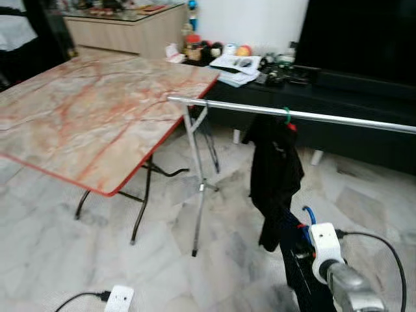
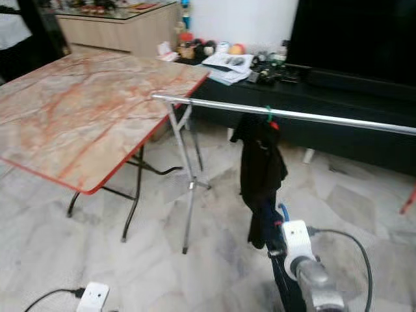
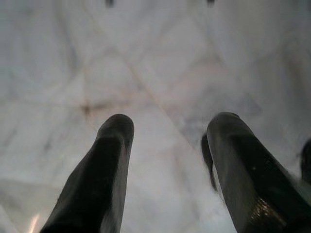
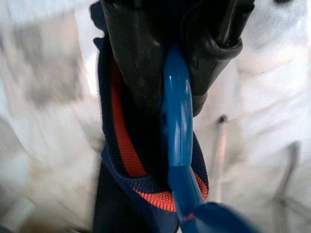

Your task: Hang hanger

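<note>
- Left eye view: the right hand (image 1: 300, 242) sits low, below the rail (image 1: 292, 114) and just under the black garment (image 1: 276, 175) that already hangs there from a green hook (image 1: 286, 114). It is clenched on a blue hanger (image 1: 309, 214), whose hook curls up beside the white wrist. A dark garment (image 1: 305, 276) droops from it toward the floor (image 1: 214, 273). To do the step well, I judge the hand must lift the blue hook above the rail, at a bare stretch to the side of the black garment, then lower it until the hook catches before letting go.
- Right eye view: same scene. The rail runs from its stand (image 2: 188, 188), beside the marble worktop (image 2: 84, 104), off toward the right. The bare rail right of the green hook looks the safest place; too close and the two garments may tangle.
- Left wrist view: the left hand (image 3: 170, 141) moves over the floor tiles, well away from the rail, fingers (image 3: 104, 170) spread and grasping nothing.
- Right wrist view: black fingers (image 4: 141, 53) pinch the blue hanger's neck together with a navy collar (image 4: 150, 187) trimmed in orange-red. The hold looks firm.
- Writing: no brand, label or text can be read in any view.
</note>
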